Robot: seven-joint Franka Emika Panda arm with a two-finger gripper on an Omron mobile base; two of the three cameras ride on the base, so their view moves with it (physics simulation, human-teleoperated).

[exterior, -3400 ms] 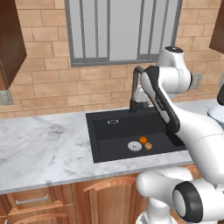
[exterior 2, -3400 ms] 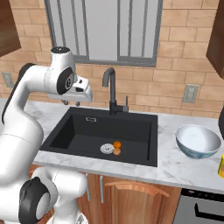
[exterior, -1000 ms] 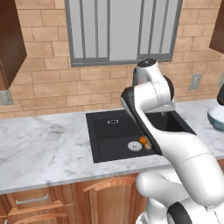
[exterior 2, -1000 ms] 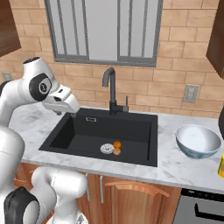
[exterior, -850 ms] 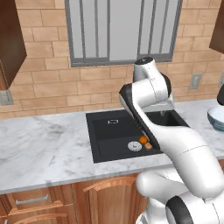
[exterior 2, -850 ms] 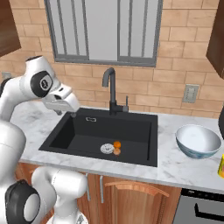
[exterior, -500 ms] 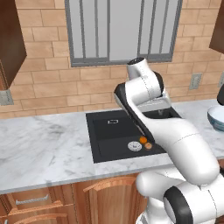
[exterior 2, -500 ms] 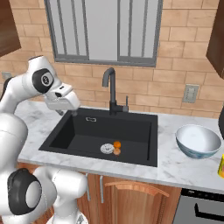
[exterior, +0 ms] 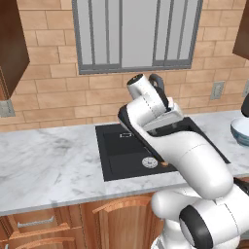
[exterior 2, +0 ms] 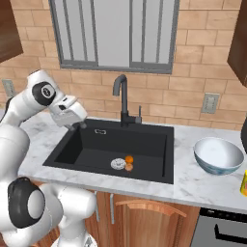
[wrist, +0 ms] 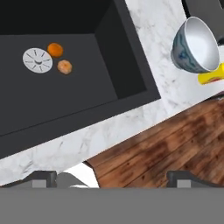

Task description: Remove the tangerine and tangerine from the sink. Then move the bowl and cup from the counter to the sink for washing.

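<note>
Two tangerines point(exterior 2: 128, 163) lie in the sink point(exterior 2: 145, 130) at 3 o'clock of the drain point(exterior 2: 117, 164). Gripper point(exterior 2: 78, 126), released and empty, hovers over the sink's left rim; fruit removal is judged pending, requiring descent toward them.

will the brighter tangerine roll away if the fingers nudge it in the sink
Probably: the bright tangerine is round and sits loose on the sink's flat floor. The drain disc and the duller tangerine lie close by and might stop it.
</note>
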